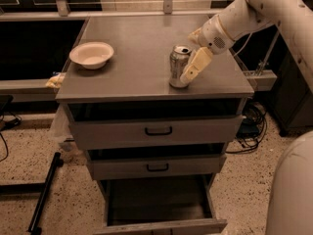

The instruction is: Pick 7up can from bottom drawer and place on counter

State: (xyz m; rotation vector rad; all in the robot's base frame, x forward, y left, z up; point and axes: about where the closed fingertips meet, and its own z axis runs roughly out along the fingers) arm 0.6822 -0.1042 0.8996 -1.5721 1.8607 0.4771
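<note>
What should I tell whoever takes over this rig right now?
End effector: right against the right side of the 7up can, low over the counter. It is open and not gripping the can.
Things: the can stands upright on the counter near the front right edge. The bottom drawer is pulled open. A white bowl sits on the counter's left.
Done: the can is out of the drawer and on the counter.
Left: probably back the arm away without tipping the can.
</note>
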